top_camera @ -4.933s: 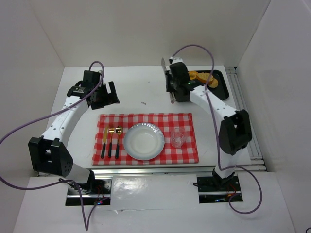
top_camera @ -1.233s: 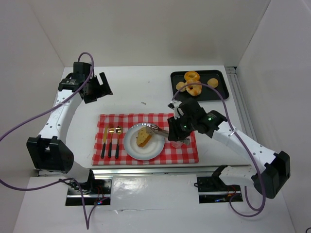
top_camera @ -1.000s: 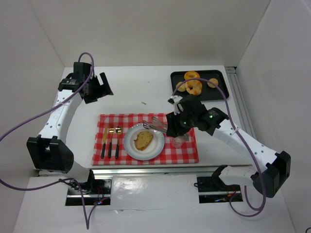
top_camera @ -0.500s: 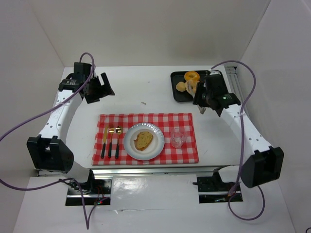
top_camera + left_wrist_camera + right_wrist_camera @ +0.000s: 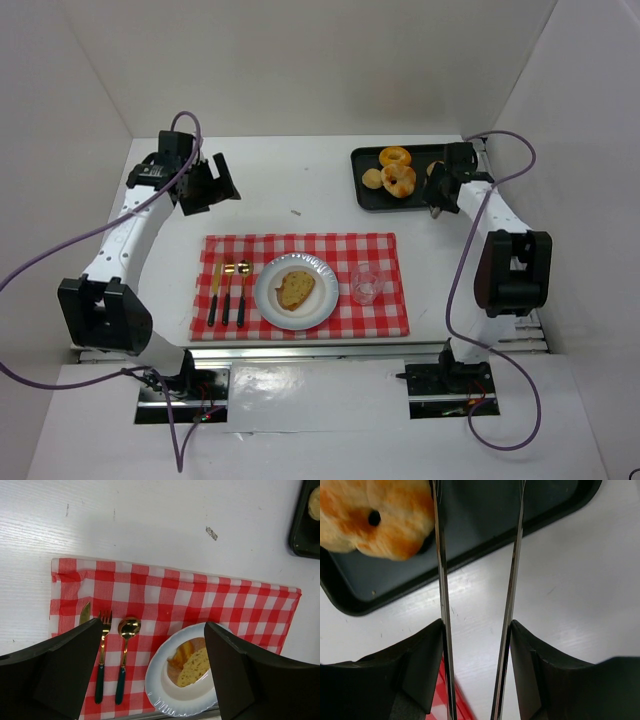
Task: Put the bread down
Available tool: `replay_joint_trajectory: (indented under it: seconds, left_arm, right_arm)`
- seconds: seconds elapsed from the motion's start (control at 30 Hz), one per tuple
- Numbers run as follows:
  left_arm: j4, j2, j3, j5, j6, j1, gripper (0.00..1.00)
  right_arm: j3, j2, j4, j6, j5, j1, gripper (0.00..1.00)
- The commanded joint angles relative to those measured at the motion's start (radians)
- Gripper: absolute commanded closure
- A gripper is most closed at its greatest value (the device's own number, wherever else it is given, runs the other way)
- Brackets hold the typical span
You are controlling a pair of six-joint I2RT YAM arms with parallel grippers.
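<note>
**Bread on the plate, left gripper spread**

At upper left, the left gripper (image 5: 212, 182) hangs with its jaws wide apart, holding nothing. Lower centre, the bread (image 5: 296, 289) lies on the white plate (image 5: 266, 303) on the checked cloth (image 5: 380, 320). At upper right, the right gripper (image 5: 478, 500) holds metal tongs over the black tray (image 5: 372, 202).

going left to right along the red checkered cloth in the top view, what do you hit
knife → fork → spoon → white plate with the bread slice on it → clear glass
</note>
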Motion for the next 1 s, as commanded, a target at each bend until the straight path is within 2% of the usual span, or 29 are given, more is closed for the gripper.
replay_joint_trajectory:
  seconds: [0.0,0.13,0.23,0.33,0.43,0.57,0.6,0.7,0.87,0.97]
  left_arm:
    - [0.023,0.035,-0.004,-0.046,0.015,-0.009,0.04]
    - [0.023,0.078,0.014,-0.112,0.004,-0.055,0.04]
    - [-0.003,0.122,0.039,-0.164,0.004,-0.129,0.04]
    - [-0.028,0.164,0.059,-0.18,0.004,-0.185,0.04]
    - [-0.028,0.175,0.059,-0.18,-0.006,-0.211,0.04]
    - [-0.028,0.193,0.059,-0.189,-0.016,-0.245,0.04]
    - [-0.028,0.204,0.059,-0.189,-0.016,-0.26,0.03]
    - [-0.028,0.215,0.059,-0.146,-0.002,-0.285,0.03]
    - [-0.028,0.238,0.08,-0.13,-0.002,-0.306,0.02]
    - [-0.017,0.238,0.09,-0.13,-0.002,-0.306,0.02]
  right_arm:
    - [0.083,0.026,0.098,-0.01,-0.012,-0.033,0.4]
    - [0.118,0.081,0.107,-0.01,-0.021,-0.042,0.4]
    - [0.143,0.126,0.117,-0.01,-0.041,-0.051,0.4]
    - [0.18,0.172,0.115,-0.01,-0.041,-0.051,0.43]
    - [0.19,0.183,0.126,-0.021,-0.032,-0.051,0.55]
    - [0.158,0.137,0.135,-0.021,-0.032,-0.051,0.74]
    - [0.158,0.108,0.135,-0.021,-0.032,-0.051,0.81]
    - [0.144,0.042,0.118,-0.03,-0.032,-0.051,0.89]
    - [0.048,-0.136,0.107,-0.03,-0.072,-0.03,0.9]
    - [0.013,-0.241,0.064,-0.021,-0.156,-0.016,0.9]
